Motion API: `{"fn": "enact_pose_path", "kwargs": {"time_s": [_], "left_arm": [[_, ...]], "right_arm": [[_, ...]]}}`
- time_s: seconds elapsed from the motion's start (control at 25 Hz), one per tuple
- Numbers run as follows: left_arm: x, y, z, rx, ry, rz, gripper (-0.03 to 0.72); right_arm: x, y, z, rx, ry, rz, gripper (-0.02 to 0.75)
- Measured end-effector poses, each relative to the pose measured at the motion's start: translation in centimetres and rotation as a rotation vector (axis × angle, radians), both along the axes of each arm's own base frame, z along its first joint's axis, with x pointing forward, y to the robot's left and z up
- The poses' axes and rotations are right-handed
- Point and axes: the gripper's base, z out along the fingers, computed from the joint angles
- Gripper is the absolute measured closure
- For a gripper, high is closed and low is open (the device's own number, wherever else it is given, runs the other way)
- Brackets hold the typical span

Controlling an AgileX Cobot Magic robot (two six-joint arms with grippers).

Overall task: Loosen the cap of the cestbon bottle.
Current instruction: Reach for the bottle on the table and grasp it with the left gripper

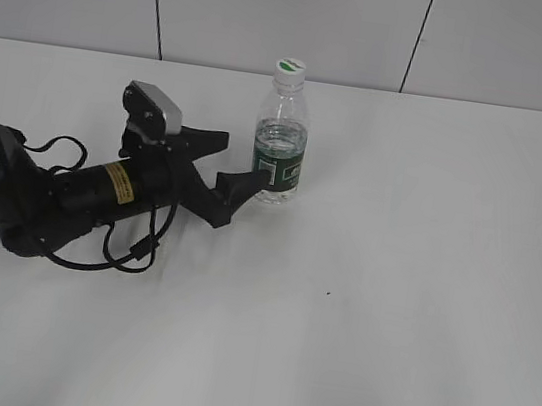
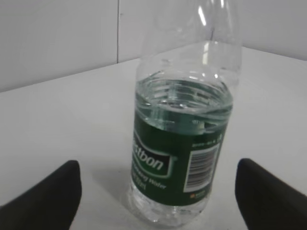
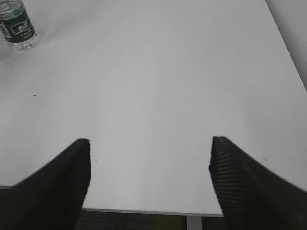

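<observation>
Cestbon bottle [image 1: 280,149] upright just ahead of open left pincer [image 1: 234,162].

Bottle [image 2: 181,143], dark green label band: white lettering, partly cut off, reads "stbon"; smaller white line beneath, too blurred to read. Barcode on white patch to the side, digits illegible. Cap [image 1: 290,66]: green leaf mark, no words. Left arm [image 1: 117,184]: yellow sticker, print too small.

A white table [image 1: 387,310] fills the scene, evenly lit. Behind it stands a pale grey panelled wall [image 1: 287,14] with dark vertical seams.
</observation>
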Motion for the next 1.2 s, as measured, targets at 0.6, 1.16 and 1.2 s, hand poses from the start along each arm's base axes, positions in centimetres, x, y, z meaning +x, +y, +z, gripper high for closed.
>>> {"fn": "enact_pose_path", "kwargs": {"time_s": [0.6, 1.16, 1.2], "left_arm": [[1.1, -2.6, 0.7, 0.019, -0.025, -0.007, 0.098], [2.1, -3.5, -0.2, 0.028, -0.032, -0.016, 0.101], [1.9, -3.7, -0.5, 0.021, -0.032, -0.022, 0.101]], "right_arm": [[0.0, 0.0, 0.0, 0.0, 0.0, 0.0, 0.148], [0.0, 0.0, 0.0, 0.0, 0.0, 0.0, 0.148], [0.0, 0.0, 0.0, 0.0, 0.0, 0.0, 0.148]]}}
